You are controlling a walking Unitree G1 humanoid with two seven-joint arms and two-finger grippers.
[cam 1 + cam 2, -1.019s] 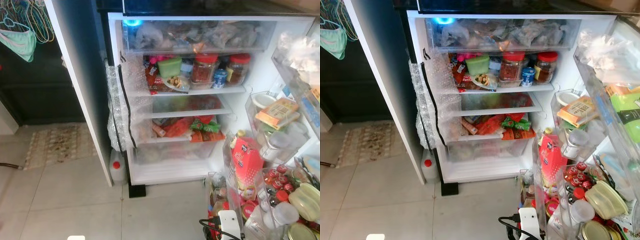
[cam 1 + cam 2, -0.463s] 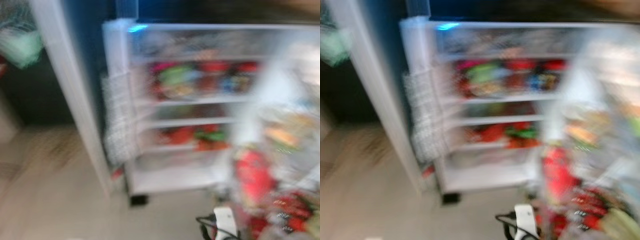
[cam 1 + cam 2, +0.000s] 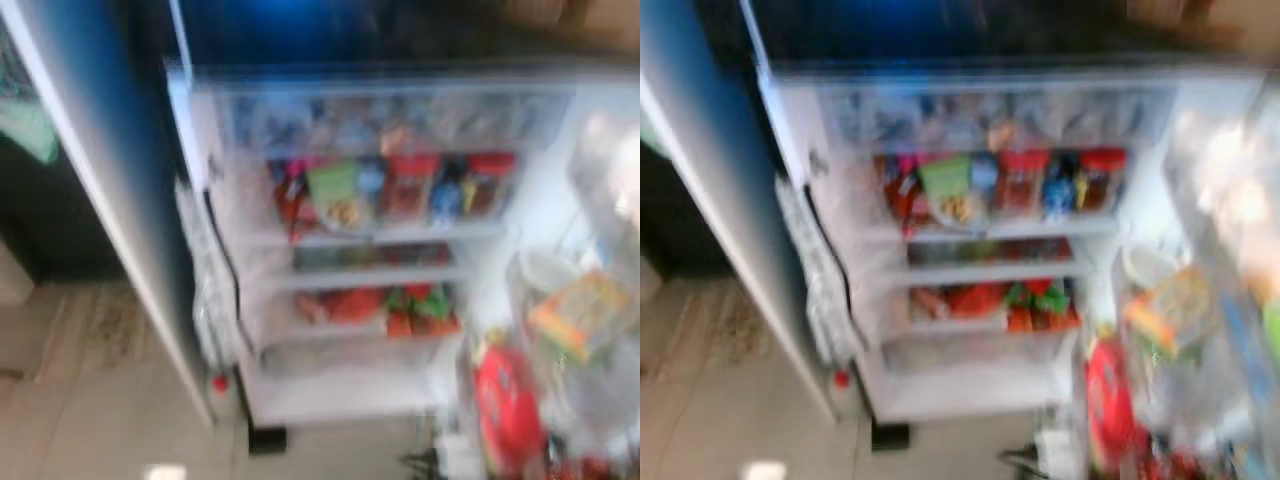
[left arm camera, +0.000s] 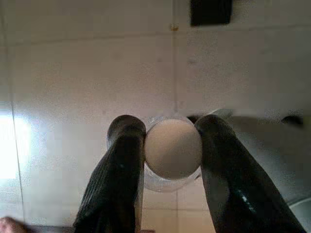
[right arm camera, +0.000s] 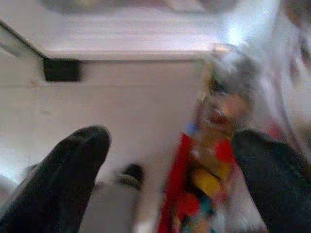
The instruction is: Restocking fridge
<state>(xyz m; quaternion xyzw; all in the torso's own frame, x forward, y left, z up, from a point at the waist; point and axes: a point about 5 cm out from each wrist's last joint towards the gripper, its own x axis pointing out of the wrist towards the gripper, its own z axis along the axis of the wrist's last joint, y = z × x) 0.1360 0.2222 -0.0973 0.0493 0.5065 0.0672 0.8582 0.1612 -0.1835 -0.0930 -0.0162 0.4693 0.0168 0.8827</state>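
The open fridge point(image 3: 520, 200) stands before me, blurred, its shelves packed with red-lidded jars point(image 3: 410, 185), a green tub point(image 3: 333, 183) and red and green packets point(image 3: 400, 305). In the left wrist view my left gripper point(image 4: 170, 133) is shut on a small clear container with a cream-white round top point(image 4: 173, 155), held over the tiled floor. My right gripper point(image 5: 170, 141) is open, with nothing between its fingers, low near the fridge's base point(image 5: 126, 43) and beside some blurred red and yellow packaging point(image 5: 214, 160).
The fridge door point(image 3: 590, 320) hangs open on the right, its racks crowded; a red carton point(image 3: 508, 405) sits low in it. A small red-capped bottle point(image 3: 220, 385) stands by the fridge's left corner. A patterned rug point(image 3: 95, 325) lies on the tiles at left.
The whole picture has shifted down and to the left and blurred, so the camera has moved. Nothing in the fridge has visibly moved.
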